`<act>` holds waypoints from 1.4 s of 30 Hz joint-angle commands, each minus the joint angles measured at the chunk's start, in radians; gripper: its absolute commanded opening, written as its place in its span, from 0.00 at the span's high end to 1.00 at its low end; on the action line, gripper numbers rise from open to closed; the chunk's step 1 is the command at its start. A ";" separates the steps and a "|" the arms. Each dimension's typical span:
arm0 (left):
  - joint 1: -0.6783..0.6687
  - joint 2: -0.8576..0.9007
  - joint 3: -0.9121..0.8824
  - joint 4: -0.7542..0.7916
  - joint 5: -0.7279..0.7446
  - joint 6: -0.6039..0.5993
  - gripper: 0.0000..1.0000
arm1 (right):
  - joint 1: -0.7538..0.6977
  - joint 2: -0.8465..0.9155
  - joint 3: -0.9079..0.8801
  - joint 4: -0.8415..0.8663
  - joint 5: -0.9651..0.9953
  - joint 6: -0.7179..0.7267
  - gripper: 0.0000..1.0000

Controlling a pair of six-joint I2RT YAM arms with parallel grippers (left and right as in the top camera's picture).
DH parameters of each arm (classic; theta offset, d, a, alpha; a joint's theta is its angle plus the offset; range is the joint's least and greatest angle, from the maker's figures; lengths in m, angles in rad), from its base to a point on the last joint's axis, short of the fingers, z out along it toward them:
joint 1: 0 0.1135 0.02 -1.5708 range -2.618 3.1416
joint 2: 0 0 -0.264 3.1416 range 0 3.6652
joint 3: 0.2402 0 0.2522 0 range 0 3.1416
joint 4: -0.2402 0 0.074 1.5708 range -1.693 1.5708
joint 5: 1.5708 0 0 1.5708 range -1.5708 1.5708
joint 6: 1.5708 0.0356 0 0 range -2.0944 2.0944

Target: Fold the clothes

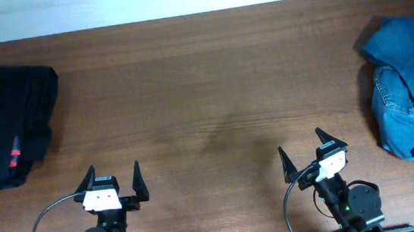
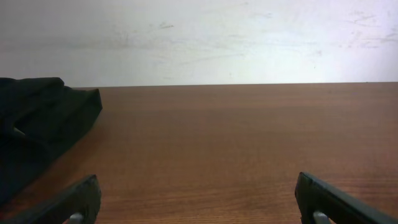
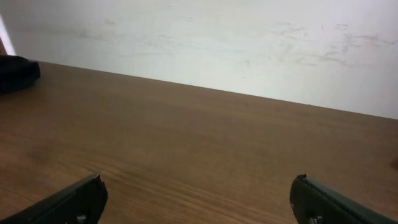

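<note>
Nearest me, left gripper and right gripper both gape wide, empty. I see a black garment far left, brown wood-grain tabletop between, crumpled jeans at the right edge; pale, possibly scuffed wall behind.

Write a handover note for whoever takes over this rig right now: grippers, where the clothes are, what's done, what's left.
Left gripper: open, empty, near the front edge of the table.
Right gripper: open, empty, also at the front.
Jeans: crumpled heap at the right edge, no gripper touching them.
Black garment: bunched at the left edge, not part of the job.
Done: nothing folded yet.
Left: bring the jeans to the middle, spread them flat, fold.
</note>
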 commanded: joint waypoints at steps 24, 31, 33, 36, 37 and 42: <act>0.004 -0.011 -0.005 -0.001 0.012 0.015 0.00 | -0.007 -0.010 -0.005 -0.006 0.012 0.001 0.01; 0.004 -0.011 -0.005 -0.001 0.012 0.015 0.01 | -0.007 -0.010 -0.005 -0.006 0.012 0.001 0.01; 0.004 -0.011 -0.006 -0.001 0.012 0.015 0.01 | -0.007 -0.010 -0.005 -0.006 0.012 0.001 0.01; 0.004 -0.011 -0.006 -0.001 0.012 0.015 0.01 | -0.007 -0.010 -0.005 -0.006 0.012 0.001 0.01; 0.004 -0.011 -0.006 -0.001 0.012 0.015 0.01 | -0.007 -0.010 -0.005 -0.006 0.012 0.001 0.01; 0.004 -0.011 -0.006 -0.001 0.012 0.015 0.01 | -0.007 -0.010 -0.005 -0.006 0.012 0.001 0.01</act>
